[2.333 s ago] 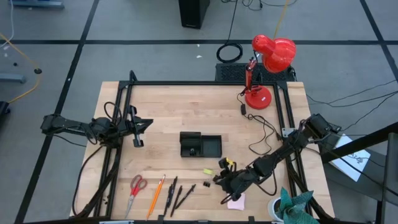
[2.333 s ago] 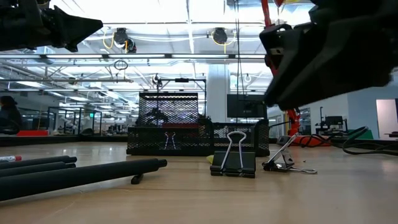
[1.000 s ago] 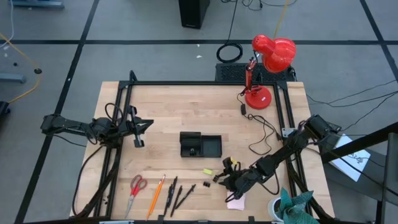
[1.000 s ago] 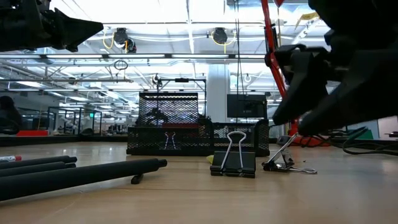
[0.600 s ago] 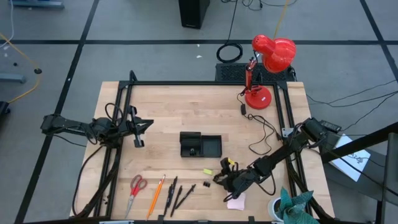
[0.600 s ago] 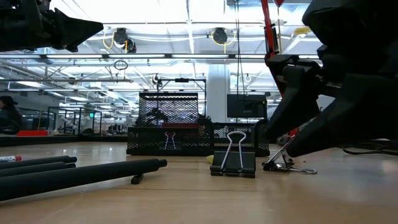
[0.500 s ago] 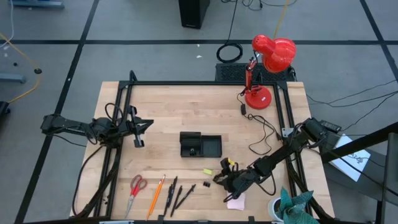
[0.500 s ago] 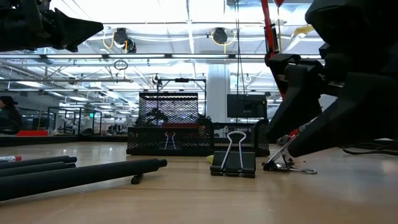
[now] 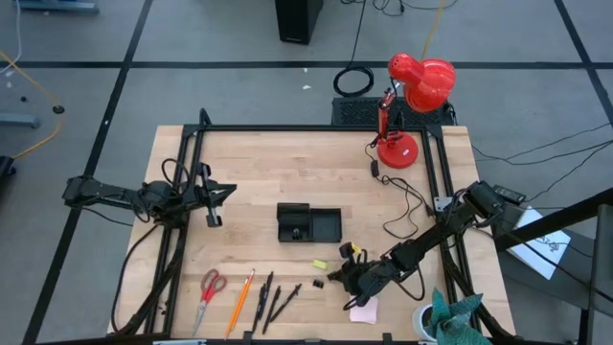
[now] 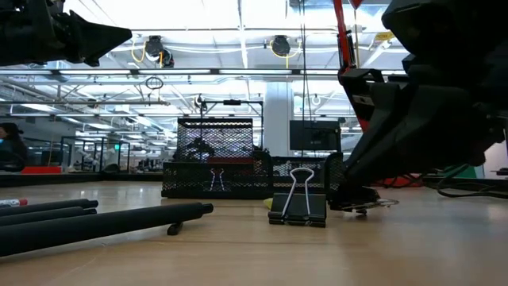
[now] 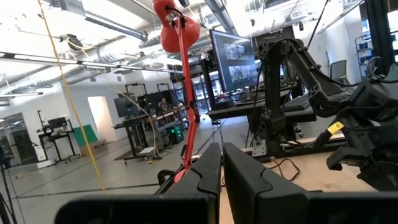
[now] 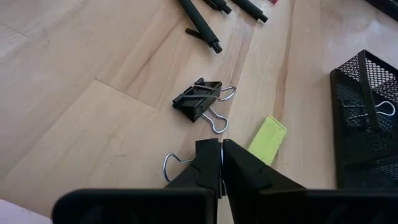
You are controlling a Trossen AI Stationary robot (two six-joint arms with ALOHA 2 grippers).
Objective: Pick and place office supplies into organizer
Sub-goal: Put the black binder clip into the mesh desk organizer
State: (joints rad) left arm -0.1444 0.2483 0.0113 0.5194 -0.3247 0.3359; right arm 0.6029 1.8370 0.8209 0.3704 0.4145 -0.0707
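The black mesh organizer [image 9: 308, 223] stands mid-table, with one clip inside it [image 12: 373, 109]. Along the near edge lie red-handled scissors [image 9: 209, 287], an orange pencil [image 9: 240, 300] and black pens [image 9: 270, 299]. A free black binder clip [image 12: 199, 99] lies beside a yellow-green piece [image 12: 268, 138]. The pink note pad [image 9: 363, 311] lies under the right arm. My right gripper [image 12: 220, 158] is low at the table, shut on a second binder clip. My left gripper [image 9: 213, 219] waits shut at the table's left side. My right gripper is shut on the second binder clip, coming at it slanting down from the table's right. The fingers hide the clip's body and the place of contact. One wire handle loop [image 12: 170, 163] sticks out beside the fingertips. The clip sits at the table top [image 10: 379, 203].
A red desk lamp [image 9: 412, 96] stands at the far right corner, and its black cable [image 9: 402, 206] trails over the table toward the right arm. A teal-leaved plant in a white pot sits at the near right corner. Bare wood lies between the organizer and the far edge.
My right gripper has come down toward the table and a little to the left, onto the second binder clip, which lay free before. The left arm, the other clip and the rest of the supplies have stayed where they were.
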